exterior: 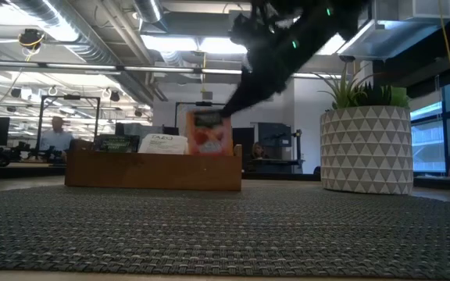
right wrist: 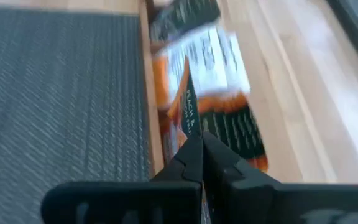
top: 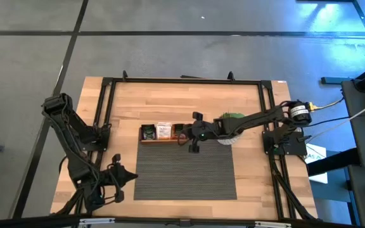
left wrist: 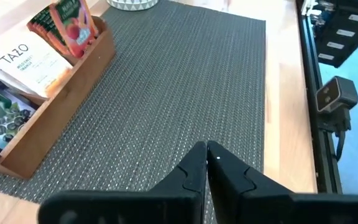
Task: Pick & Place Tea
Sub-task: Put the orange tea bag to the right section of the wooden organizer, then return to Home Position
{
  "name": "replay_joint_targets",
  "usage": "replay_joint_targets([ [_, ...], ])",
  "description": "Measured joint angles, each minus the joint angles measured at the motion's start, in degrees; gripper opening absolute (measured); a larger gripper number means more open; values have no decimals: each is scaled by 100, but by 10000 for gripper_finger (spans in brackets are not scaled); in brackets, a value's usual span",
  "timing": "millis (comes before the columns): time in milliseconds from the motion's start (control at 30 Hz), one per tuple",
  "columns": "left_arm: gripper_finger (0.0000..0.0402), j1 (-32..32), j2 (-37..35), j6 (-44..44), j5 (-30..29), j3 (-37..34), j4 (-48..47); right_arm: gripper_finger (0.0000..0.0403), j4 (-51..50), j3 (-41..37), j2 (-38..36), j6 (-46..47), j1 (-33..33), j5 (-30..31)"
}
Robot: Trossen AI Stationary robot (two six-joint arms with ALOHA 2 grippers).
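The long wooden tray point(top: 152, 140) lies at the far edge of the grey mat. It holds dark sachets point(top: 148, 131) on the left, white Tazo sachets point(top: 164, 130) in the middle and orange-red ones at the right end. My right gripper point(top: 185, 133) reaches over that right end, shut on an orange-red sachet point(exterior: 209, 134), which stands taller than the others. My left gripper point(left wrist: 207, 150) is shut and touches nothing, well above the middle of the mat's left edge. My right gripper pinches the orange-red sachet between its two fingers at the top edge point(right wrist: 188, 124). It slants down from above and from the table's right. The sachet is upright, and its lower part is behind the tray's front wall point(exterior: 155, 173), inside the right compartment.
A white patterned pot with a green plant point(exterior: 366, 148) stands just right of the tray, under my right arm point(top: 252, 120). The ribbed grey mat point(top: 185, 171) covers the table's near middle. A black frame point(top: 182, 81) runs around the wooden tabletop.
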Motion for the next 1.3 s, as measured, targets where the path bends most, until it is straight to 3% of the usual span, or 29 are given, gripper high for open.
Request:
replay_joint_targets([
  [167,12,156,2,-101,27,0,10,3,737,-499,6,-248,-105,-28],
  [333,9,272,2,-116,155,0,13,3,792,-734,6,-220,-192,-327],
  [667,12,442,2,-105,163,0,10,8,846,-998,6,7,-253,-292],
  [1100,12,833,2,-16,295,0,6,115,838,-814,13,-87,-273,-272],
  [1300,11,1215,2,-339,455,0,177,130,131,-271,-291,294,-205,-298],
])
